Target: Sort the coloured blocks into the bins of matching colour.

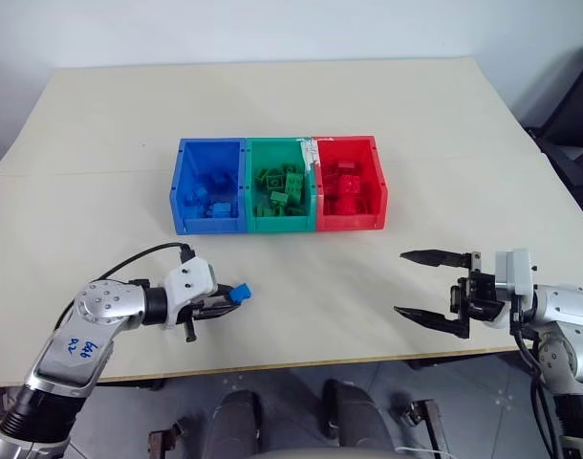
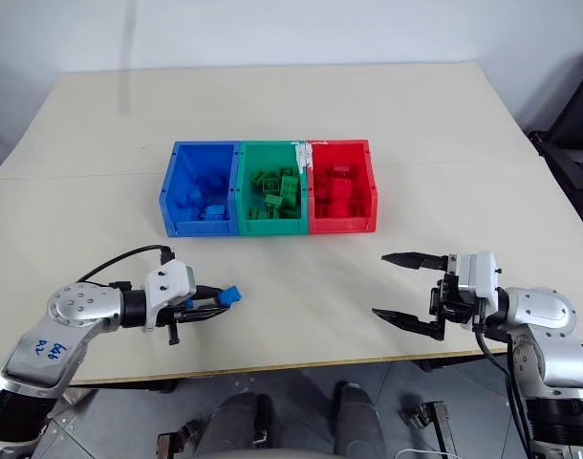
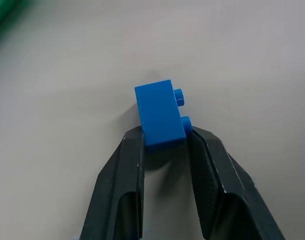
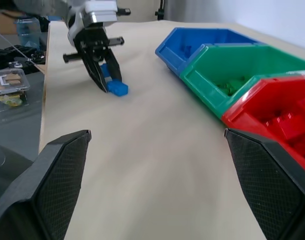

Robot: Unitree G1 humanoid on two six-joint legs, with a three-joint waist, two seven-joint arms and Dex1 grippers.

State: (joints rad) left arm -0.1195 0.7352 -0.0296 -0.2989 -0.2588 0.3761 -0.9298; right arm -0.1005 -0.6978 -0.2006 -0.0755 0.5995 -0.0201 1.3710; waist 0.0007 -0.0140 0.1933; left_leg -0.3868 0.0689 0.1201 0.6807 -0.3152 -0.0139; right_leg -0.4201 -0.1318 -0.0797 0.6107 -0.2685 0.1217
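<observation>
A blue block (image 3: 160, 115), studs facing sideways, sits clamped between the tips of my left jaws (image 1: 232, 296), at or just above the pale counter (image 1: 301, 96) near its front edge on my left side; I cannot tell whether it touches the surface. The left wrist view shows both black fingers (image 3: 125, 170) pressed against opposite faces of the block's rear end, most of the block projecting beyond them. Well ahead, near the counter's middle, stand the three joined bins in a row: the blue bin (image 1: 182, 186) on my left, the green bin (image 1: 278, 143) in the centre, the red bin (image 1: 377, 182) on my right. Each already holds blocks of its own colour: blue blocks (image 1: 210, 196), green blocks (image 1: 280, 186), red blocks (image 1: 347, 191). My right jaws (image 1: 421, 285) hover over the counter's front right, pointing toward my left, fingers spread wide apart and gripping nothing. The counter between the two jaws carries no loose blocks that I can make out.
</observation>
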